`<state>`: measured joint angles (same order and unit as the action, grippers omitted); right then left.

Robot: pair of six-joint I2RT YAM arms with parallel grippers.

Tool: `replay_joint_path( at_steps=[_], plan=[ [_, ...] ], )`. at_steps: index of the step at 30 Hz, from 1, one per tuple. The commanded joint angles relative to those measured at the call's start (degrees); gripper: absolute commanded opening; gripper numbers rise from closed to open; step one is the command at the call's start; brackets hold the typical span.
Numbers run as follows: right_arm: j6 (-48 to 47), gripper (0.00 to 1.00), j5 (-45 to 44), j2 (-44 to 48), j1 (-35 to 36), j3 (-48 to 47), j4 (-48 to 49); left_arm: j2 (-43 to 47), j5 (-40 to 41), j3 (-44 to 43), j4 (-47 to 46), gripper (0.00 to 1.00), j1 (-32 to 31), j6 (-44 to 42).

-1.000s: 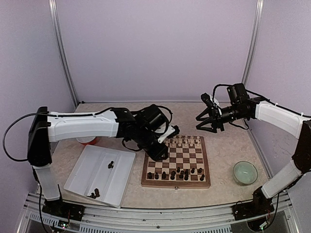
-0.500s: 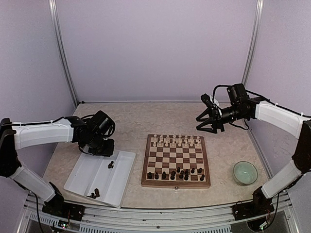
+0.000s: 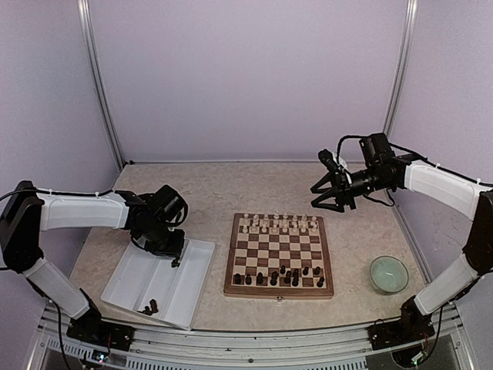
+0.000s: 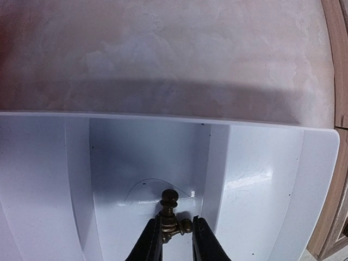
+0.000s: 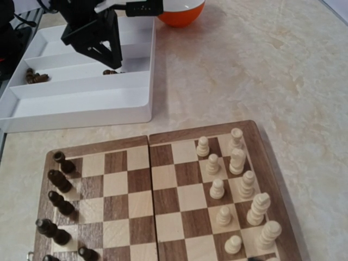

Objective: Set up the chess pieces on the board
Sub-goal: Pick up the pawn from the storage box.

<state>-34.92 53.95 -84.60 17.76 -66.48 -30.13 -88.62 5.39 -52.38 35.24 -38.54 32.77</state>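
- Jaws of the left gripper (image 4: 176, 223) are still part open at one of the chess pieces (image 4: 169, 202), its knob just ahead of the fingertips; the white tray (image 4: 261, 179) lies beneath
- board (image 3: 279, 254) sits well to that gripper's right; more dark figures stand along its near rows
- right gripper (image 3: 327, 199) hovers beyond the board's far right corner; fingers apart, holding nothing

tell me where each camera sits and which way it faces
top external: above and behind the bases, looking down on the table; both arms show, left gripper over the white tray, right gripper raised beyond the board.
left wrist: on the left arm, looking down into the tray; its gripper is part open at a dark chess piece.
right wrist: on the right arm, looking across the board toward the tray; its own gripper is out of frame.
shared: top and right wrist both show board, tray and left gripper.
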Motion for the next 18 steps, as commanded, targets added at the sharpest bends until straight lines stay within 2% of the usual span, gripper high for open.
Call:
replay_joint_path(
  at_steps=[1,14,18],
  plan=[
    [-0.67,0.56,0.8,-1.07,-0.27,-0.51,-0.87,-0.75,-0.7,0.95,0.0,0.22,0.31,0.34],
    [-0.58,0.56,1.05,-1.19,-0.26,-0.62,-1.02,-5.61,-1.15,2.29,-1.24,0.19,0.14,-1.22],
    [-0.43,0.56,1.07,-1.05,-0.27,-0.66,-0.91,-7.47,-1.7,2.11,-1.54,0.12,-0.24,-2.26]
  ],
)
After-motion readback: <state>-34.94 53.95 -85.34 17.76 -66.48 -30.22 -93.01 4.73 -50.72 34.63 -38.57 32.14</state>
